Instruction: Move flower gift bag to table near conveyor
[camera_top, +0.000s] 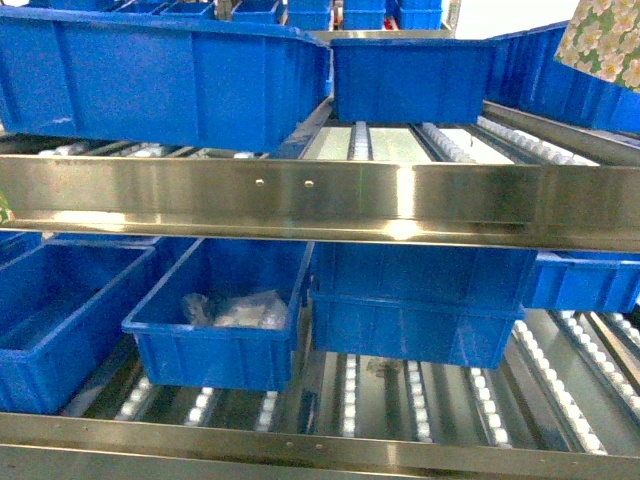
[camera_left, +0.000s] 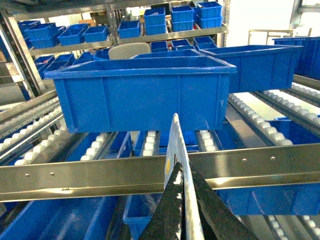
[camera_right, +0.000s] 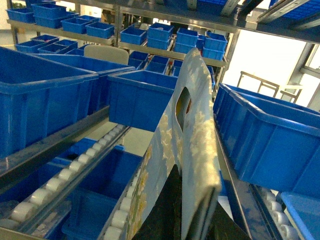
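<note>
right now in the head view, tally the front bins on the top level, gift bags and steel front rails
blue bins: 3
bags: 2
steel rails: 2
total: 7

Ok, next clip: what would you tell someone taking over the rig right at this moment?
Left gripper: shut on a thin pale sheet, seen edge-on; I cannot identify it.
Right gripper: shut on the flower gift bag, held up in front of the conveyor, near the blue bins.
Done: bag grasped, in the air.
Left: the table is not in view; find it, carry the bag there, set it down.
</note>
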